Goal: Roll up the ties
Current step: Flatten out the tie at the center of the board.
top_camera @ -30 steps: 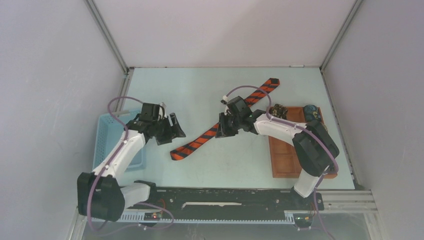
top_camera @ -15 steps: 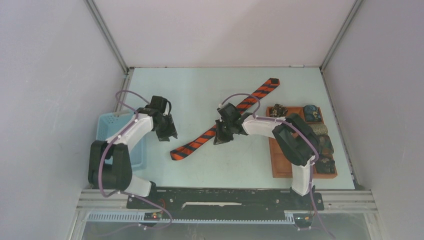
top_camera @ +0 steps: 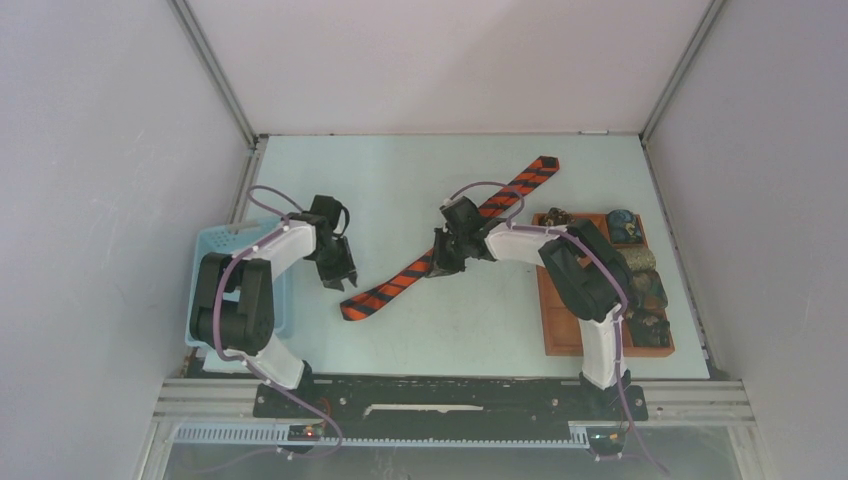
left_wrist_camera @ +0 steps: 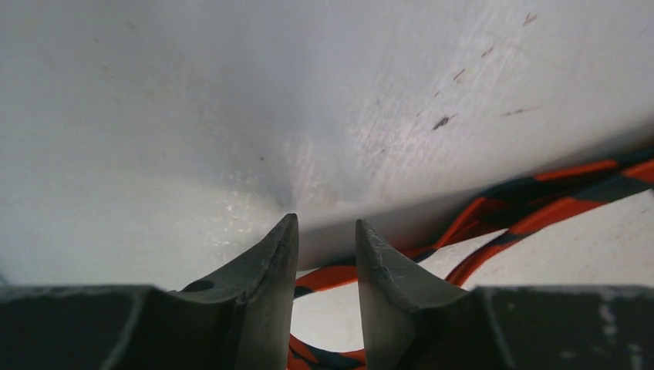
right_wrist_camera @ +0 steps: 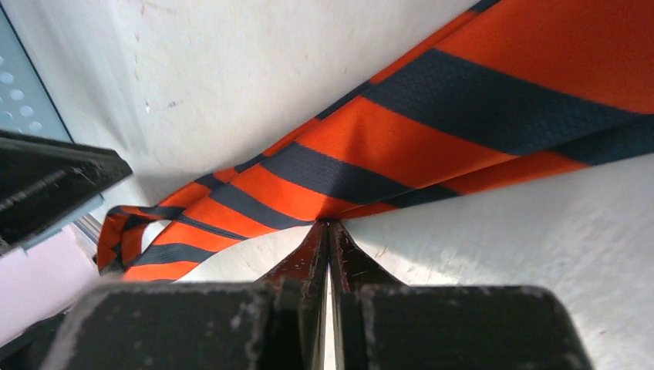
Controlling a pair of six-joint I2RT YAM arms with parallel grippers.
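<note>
Striped red-orange and black fabric necktie (top_camera: 388,289) lies diagonally on the pale desk (top_camera: 470,330), between a light blue plastic basket (top_camera: 212,252) and a brown compartmented tray (top_camera: 565,325) holding small rolled ties (top_camera: 624,224). The right gripper (top_camera: 441,264) covers its middle. Only the wrist view shows those fingers (right_wrist_camera: 308,254) pressed together at the fabric's edge. The left gripper (top_camera: 345,280), fingers slightly spread, is just beside its near end.
</note>
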